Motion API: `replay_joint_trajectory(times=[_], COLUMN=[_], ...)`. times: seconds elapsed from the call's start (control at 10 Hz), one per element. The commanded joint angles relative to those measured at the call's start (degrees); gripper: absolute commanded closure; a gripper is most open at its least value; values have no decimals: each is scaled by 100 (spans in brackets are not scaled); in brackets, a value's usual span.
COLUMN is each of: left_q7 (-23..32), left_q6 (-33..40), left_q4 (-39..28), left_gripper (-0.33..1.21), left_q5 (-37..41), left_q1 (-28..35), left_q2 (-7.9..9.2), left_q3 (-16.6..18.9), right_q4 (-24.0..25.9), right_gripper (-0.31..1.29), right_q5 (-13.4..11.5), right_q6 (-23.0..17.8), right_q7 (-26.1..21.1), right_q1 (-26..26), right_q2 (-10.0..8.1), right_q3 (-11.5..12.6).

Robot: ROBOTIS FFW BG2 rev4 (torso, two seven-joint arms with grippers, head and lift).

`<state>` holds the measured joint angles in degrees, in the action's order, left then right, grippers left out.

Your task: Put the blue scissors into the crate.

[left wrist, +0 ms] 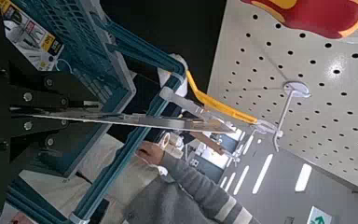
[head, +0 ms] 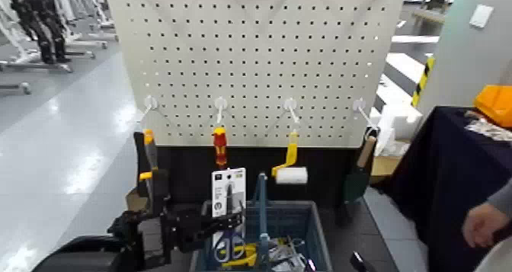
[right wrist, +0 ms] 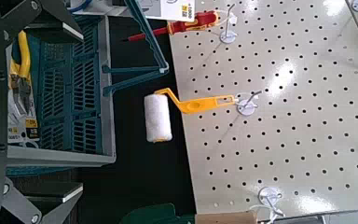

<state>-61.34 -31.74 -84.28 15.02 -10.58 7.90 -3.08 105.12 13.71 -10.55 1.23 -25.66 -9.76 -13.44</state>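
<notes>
The blue scissors (head: pixel 228 206) are fixed to a tall white card, blue loops at the bottom. The card stands upright over the near left part of the crate (head: pixel 320 214), its lower end down among the things inside. My left gripper (head: pixel 213 223) is shut on the card's left edge. In the left wrist view the card (left wrist: pixel 140 119) runs edge-on as a thin strip out from my fingers (left wrist: pixel 23 93), with the crate (left wrist: pixel 93 37) beside it. My right gripper (right wrist: pixel 37 103) is open, apart from the crate (right wrist: pixel 75 93), with nothing between its fingers.
A pegboard (head: pixel 251 54) behind the crate carries a red-and-yellow screwdriver (head: pixel 219 145), a yellow paint roller (head: pixel 289 168), a trowel (head: pixel 362 168) and a yellow-handled tool (head: pixel 147 157). Yellow pliers (right wrist: pixel 23 56) and packets lie in the crate. A person's hand (head: pixel 484 223) is at the right by a dark table (head: pixel 449 161).
</notes>
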Motion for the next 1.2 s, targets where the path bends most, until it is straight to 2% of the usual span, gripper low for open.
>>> replay_joint_trajectory(times=[0.1,0.6,0.7,0.8,0.9,1.2], left_q7=[-36,-36,-36,-36,-36,-9], left_q6=[2,28,28,19,19,72], left_q4=[167,272,272,263,246,175], left_gripper=[115,114,82,19,-9,-5], left_q5=[-113,-210,-289,-289,-289,-280], left_q1=[-5,-58,-67,-67,-76,-102], left_q2=[1,1,1,1,1,10], left_q3=[-8,-35,-17,-17,-26,-17], right_q4=[0,0,0,0,0,18], right_gripper=[18,18,18,18,18,18], right_q5=[0,9,9,9,9,9], right_q6=[0,0,0,0,0,0], right_q7=[0,18,18,18,18,27], right_q1=[0,9,9,9,9,9], right_q2=[0,0,0,0,0,-9], right_q3=[-1,-10,-10,-10,-1,8])
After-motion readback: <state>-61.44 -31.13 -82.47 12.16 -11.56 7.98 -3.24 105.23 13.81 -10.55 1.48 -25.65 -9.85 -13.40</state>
